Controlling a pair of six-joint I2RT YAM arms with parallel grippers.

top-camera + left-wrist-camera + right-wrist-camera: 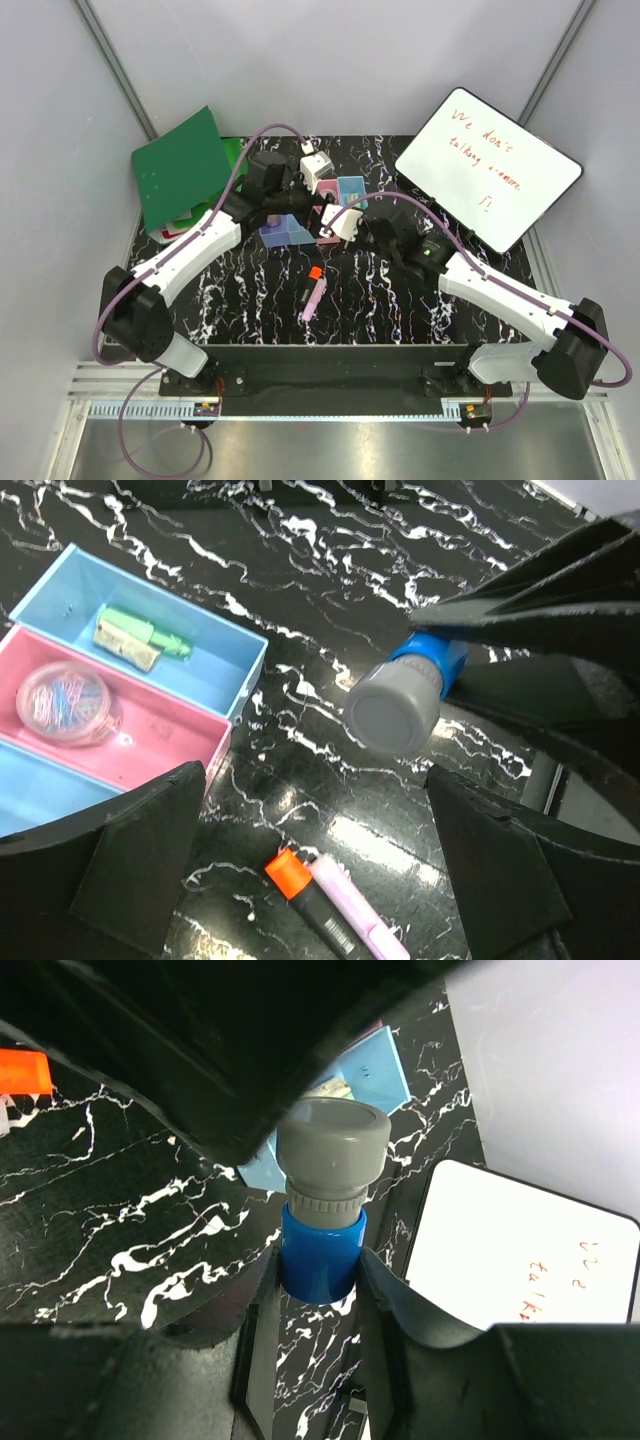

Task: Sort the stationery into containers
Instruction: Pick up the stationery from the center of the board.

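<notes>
left wrist view: the left claw [315,775] hangs with its jaws wide apart and nothing between them, over the glossy black desk [300,570] veined in white. at centre right the right claw [437,648] is clamped on a blue tube [395,705], a smooth cylinder with a flat grey cap. at upper left sit the bins [245,650], thin-walled, smooth plastic: a light blue one holds a green highlighter [140,638], and the pink one next to it holds a round clear case of paper clips [68,698]. an orange-capped marker [300,885] and a pink marker [352,915] lie touching at bottom centre.

right wrist view: the tube stands at centre frame, its blue body pinched between the dark fingers, with a ridged collar under the cap. a dark bulk fills the top of the frame. the whiteboard [520,1250] sits at lower right.

top view: both claws meet over the bins at centre, and the two markers lie loose on the desk just below.

the step in hand looks like handing the tube from the right claw to the open left claw. next the left claw needs to close on the tube, then the right claw lets go.
</notes>
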